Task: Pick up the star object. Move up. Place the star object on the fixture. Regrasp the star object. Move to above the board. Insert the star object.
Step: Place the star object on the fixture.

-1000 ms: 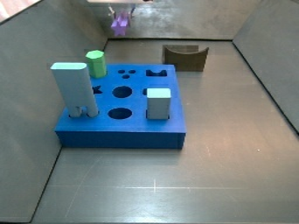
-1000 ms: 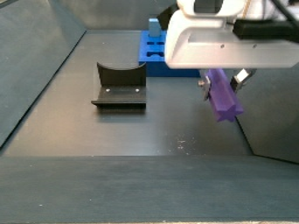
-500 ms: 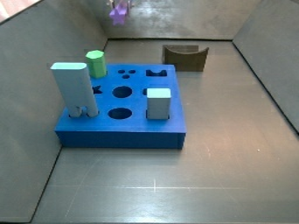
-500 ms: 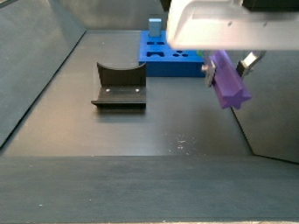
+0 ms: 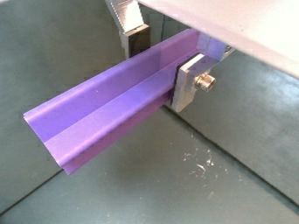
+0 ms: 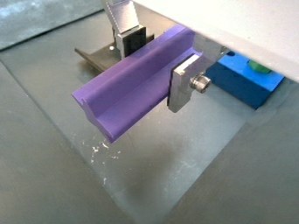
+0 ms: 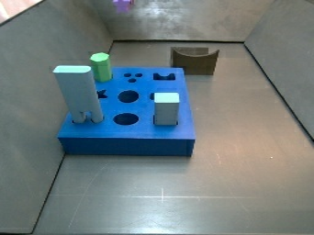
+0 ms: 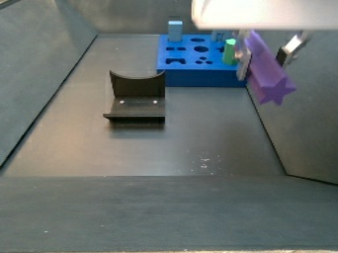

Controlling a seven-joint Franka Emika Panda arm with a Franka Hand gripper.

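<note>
The star object (image 5: pixel 111 109) is a long purple prism clamped between my gripper's silver fingers (image 5: pixel 187 80). It also shows in a wrist view (image 6: pixel 128 92). My gripper (image 8: pixel 260 46) is shut on it and holds it high above the floor, near the right wall. Its star-shaped end (image 8: pixel 274 87) points down. In a side view only its tip (image 7: pixel 124 4) shows at the top edge. The dark fixture (image 8: pixel 133 97) stands on the floor, and shows in a side view (image 7: pixel 194 59). The blue board (image 7: pixel 128 113) lies on the floor, and shows in a side view (image 8: pixel 199 61).
A pale blue tall block (image 7: pixel 76 94), a green cylinder (image 7: pixel 101 66) and a grey-green block (image 7: pixel 167 107) stand in the board. Grey walls close in the floor on the sides.
My gripper has risen with the star object, which has almost left the top of a side view. The fixture and the board have not moved.
</note>
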